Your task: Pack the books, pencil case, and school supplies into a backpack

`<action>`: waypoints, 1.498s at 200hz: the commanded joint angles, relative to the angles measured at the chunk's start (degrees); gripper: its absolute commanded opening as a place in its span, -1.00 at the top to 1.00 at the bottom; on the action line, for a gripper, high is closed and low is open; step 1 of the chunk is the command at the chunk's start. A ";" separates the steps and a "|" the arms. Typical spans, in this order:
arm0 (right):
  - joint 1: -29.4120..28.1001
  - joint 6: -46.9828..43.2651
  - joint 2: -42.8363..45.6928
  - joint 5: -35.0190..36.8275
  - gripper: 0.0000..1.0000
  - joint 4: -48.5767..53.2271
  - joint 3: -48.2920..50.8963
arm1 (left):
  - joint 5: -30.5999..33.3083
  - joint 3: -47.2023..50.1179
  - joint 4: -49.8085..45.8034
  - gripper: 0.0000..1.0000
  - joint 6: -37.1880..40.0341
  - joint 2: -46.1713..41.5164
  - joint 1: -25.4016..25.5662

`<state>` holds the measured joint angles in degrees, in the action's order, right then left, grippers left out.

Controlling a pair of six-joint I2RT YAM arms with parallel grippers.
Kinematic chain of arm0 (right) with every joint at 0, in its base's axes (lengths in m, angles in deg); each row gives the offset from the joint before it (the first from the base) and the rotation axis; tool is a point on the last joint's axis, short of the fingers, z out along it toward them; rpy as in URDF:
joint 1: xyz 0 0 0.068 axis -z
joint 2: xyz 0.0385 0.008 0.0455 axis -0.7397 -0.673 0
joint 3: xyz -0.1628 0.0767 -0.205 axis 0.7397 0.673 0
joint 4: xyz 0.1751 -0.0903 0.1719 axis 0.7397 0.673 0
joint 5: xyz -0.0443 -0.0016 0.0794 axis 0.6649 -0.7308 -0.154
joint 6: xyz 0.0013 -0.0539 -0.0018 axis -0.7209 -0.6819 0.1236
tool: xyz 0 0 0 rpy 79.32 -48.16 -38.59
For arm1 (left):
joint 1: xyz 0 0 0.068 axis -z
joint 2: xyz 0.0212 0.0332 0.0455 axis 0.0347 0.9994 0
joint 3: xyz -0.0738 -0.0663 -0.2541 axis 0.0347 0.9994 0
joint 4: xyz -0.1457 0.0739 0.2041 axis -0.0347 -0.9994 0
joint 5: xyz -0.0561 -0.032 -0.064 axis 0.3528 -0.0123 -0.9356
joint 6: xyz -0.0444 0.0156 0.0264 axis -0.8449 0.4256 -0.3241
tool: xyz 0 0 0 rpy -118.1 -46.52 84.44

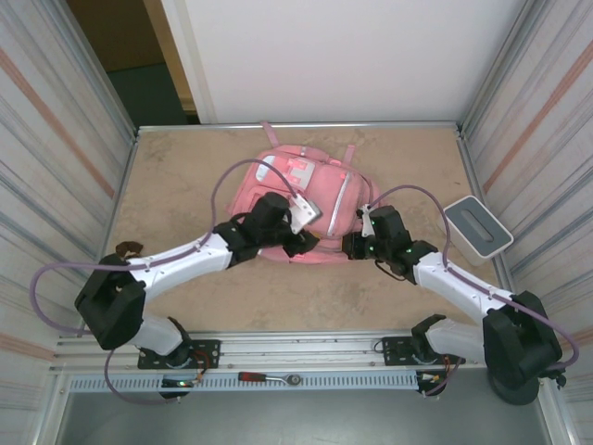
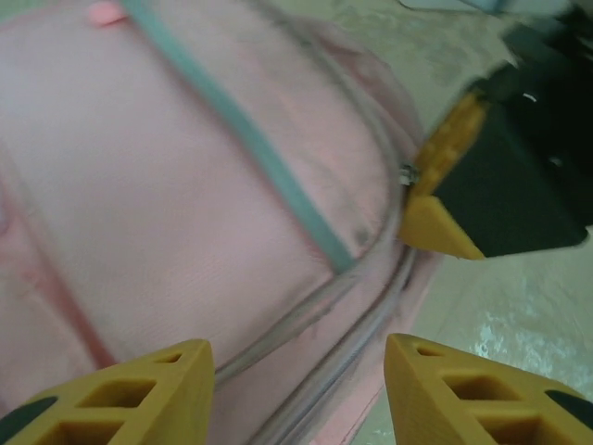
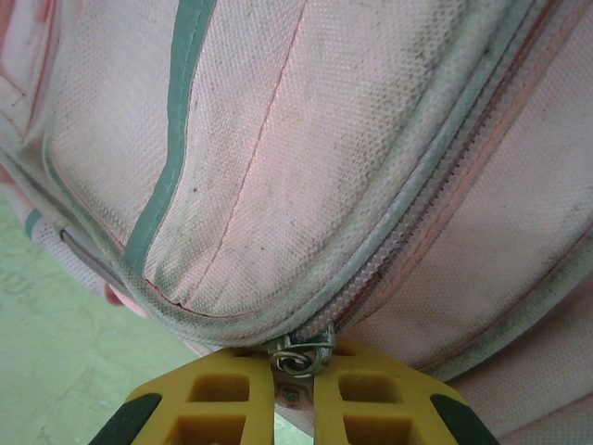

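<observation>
The pink backpack lies flat in the middle of the table, its zips closed. My left gripper hovers at the backpack's near edge, open, with the pink fabric and a zip seam between its yellow fingertips and nothing held. My right gripper sits at the backpack's near right corner, shut on the metal zipper pull of the grey zip. The left wrist view shows it pinching that pull. The books, pencil case and school supplies are out of view.
A grey-white rectangular box lies at the right, close to the side wall. Metal walls close in the table on both sides. A red-handled tool rests on the front rail between the arm bases.
</observation>
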<state>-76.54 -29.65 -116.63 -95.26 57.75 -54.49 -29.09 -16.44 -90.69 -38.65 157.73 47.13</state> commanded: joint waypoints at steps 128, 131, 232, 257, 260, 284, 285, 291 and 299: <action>3.66 -1.46 2.44 7.90 1.00 11.71 -4.90 | 14.27 -4.25 6.69 0.83 26.13 13.03 2.98; 3.64 -1.51 2.30 9.27 1.00 12.44 -5.16 | 13.75 -3.92 6.85 0.85 26.17 12.68 2.80; 5.89 -12.12 -3.89 14.15 1.00 13.44 -11.26 | -1.27 8.01 12.02 1.00 26.97 1.33 -7.87; 5.73 -15.43 -3.51 5.02 1.00 10.76 -10.33 | -2.04 9.66 13.06 1.00 26.53 -0.28 -9.78; 5.68 -15.53 -3.36 3.70 1.00 10.42 -10.18 | -1.94 9.56 12.97 1.00 26.58 -0.29 -9.81; 4.90 -15.73 -1.69 -3.12 1.00 7.94 -8.65 | -2.12 8.79 11.45 0.88 26.25 -0.38 -9.83; 4.87 -15.73 -1.57 -3.29 1.00 7.83 -8.61 | -2.18 8.73 11.37 0.87 26.22 -0.38 -9.79; 4.63 -15.64 -1.04 -4.17 1.00 7.40 -8.23 | -2.53 8.47 10.88 0.76 25.83 -0.59 -9.47; 4.42 -15.49 -0.39 -5.26 1.00 6.88 -7.77 | -2.43 8.07 10.00 0.60 25.66 -1.05 -8.58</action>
<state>-73.90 -43.50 -119.59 -100.72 63.72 -64.32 -35.73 -8.40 -75.13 -10.98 159.81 39.99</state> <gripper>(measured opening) 0.100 0.131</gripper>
